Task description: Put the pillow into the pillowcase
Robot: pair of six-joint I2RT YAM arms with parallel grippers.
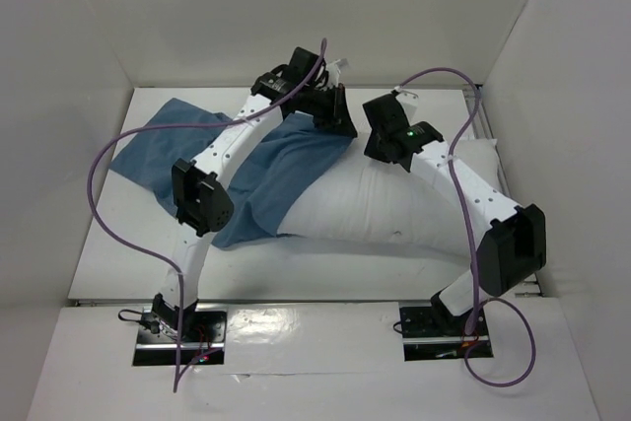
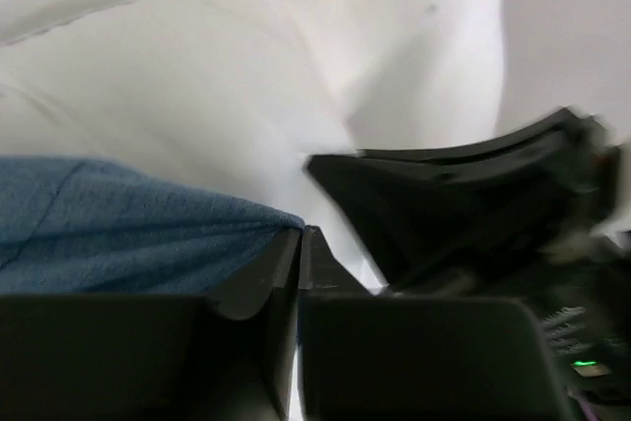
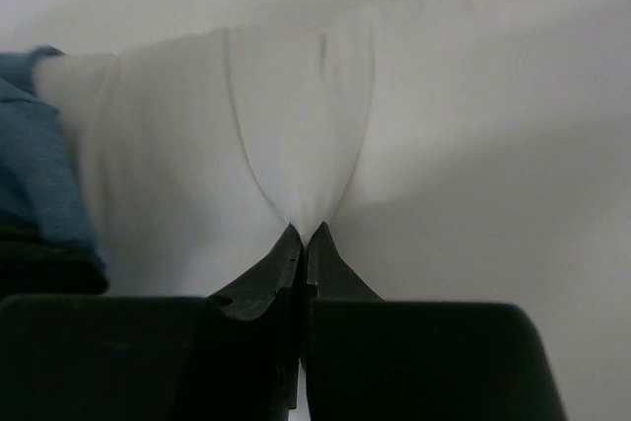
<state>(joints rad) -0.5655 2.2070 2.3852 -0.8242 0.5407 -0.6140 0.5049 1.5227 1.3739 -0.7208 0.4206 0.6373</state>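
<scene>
plump white pillow (image 1: pixel 394 204) lies lengthwise left-right, left end covered by wrinkled blue pillowcase (image 1: pixel 286 170). left gripper (image 2: pixel 299 236) clamps the pillowcase edge; right gripper (image 3: pixel 304 234) pinches pillow fabric.

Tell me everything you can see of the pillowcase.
The pillowcase is a limp, wrinkled medium-blue cloth, plain and matte. It lies flat on the white table at the left, with its right part draped over the left end of the white pillow. The left end effector is shut on its edge there, and the left arm crosses above it.
</scene>
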